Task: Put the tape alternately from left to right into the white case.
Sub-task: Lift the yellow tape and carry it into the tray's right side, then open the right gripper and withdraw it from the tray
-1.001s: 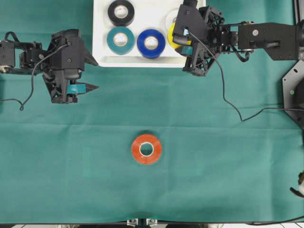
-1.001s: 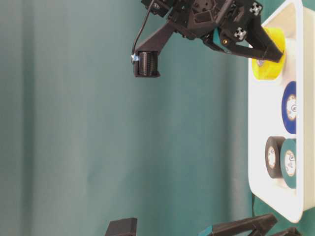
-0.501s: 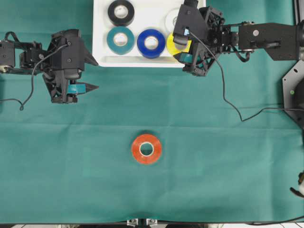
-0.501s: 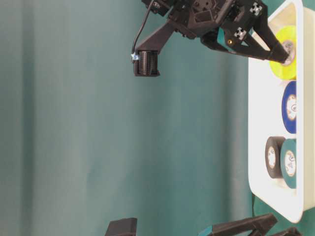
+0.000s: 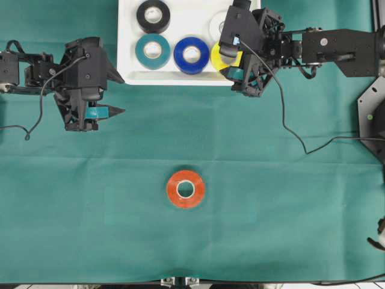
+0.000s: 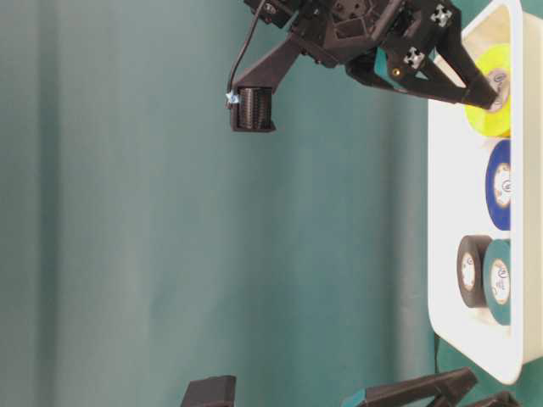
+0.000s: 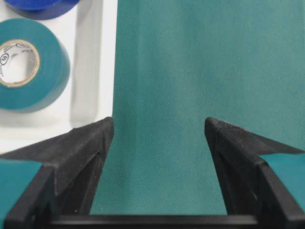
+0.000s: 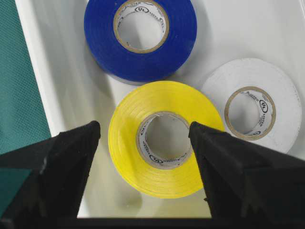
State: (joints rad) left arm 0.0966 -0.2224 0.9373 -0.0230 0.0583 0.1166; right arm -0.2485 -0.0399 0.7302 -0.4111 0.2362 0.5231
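Yellow roll (image 5: 218,55) half hidden under right claw (image 5: 231,60)

We found five tape rolls (image 5: 191,55) inside the case (image 5: 129,60); a sixth roll (image 5: 185,189) lay on the cloth (image 5: 289,217), well in front of it.

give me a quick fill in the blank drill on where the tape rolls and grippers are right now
1. The only roll outside the white case is the ____ one, lying on the green cloth.
2. The right gripper is open above the ____ roll.
3. In the overhead view, the teal roll lies directly below the ____ roll.
4. The left gripper is open with nothing but ____ between its fingers.

Missing words: red-orange; yellow; black; green cloth
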